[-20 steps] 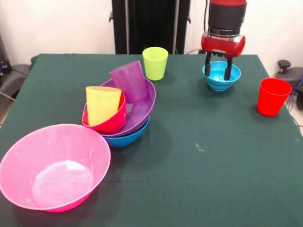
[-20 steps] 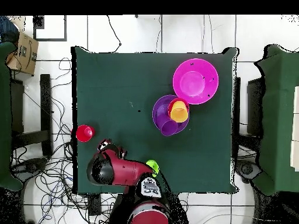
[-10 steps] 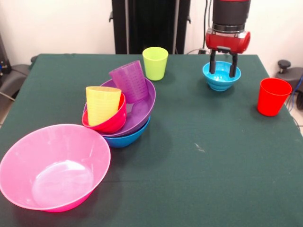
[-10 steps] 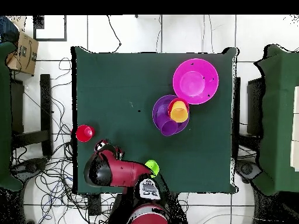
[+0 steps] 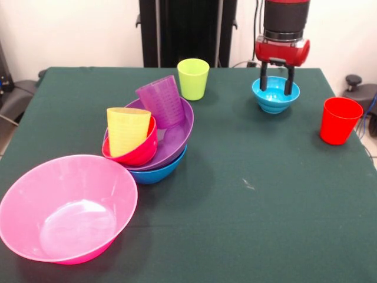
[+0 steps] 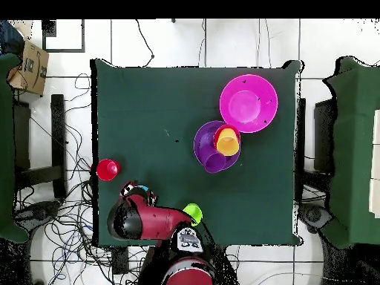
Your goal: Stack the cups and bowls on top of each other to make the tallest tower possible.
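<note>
Nearest the front camera we see the very large pink bowl [image 5: 66, 207] sitting upright and empty at the near left corner of the green counter [image 5: 247, 206]. Just behind it, rims almost touching, stands the tower [image 5: 150, 132]: a medium blue bowl [image 5: 162, 170] at the base, the large purple bowl [image 5: 174, 138] tilted inside it, and a small red bowl [image 5: 138, 152] leaning on the purple bowl's near left side with the yellow cup [image 5: 127, 130] standing in it. The translucent purple cup [image 5: 161, 101] tilts in the back of the purple bowl.

Farther back, the red cup [image 5: 339, 119] stands alone near the right edge, and the lime green cup [image 5: 193, 78] stands upright behind the tower. The light blue bowl [image 5: 275, 94] rests on the counter at the far right, well apart from the pile.

The hand [image 5: 277, 85] hangs over that bowl with its two black fingers [image 5: 263, 81] spread apart and reaching down to the bowl's rim; it grips nothing.

From overhead, we see the arm covering the light blue bowl almost wholly, and the hand is visible at the arm's end. That view shows the pink bowl [image 6: 249, 102] touching the purple bowl [image 6: 211, 145], the blue base concealed under it, and the red cup [image 6: 107, 169] right at the counter's edge.
</note>
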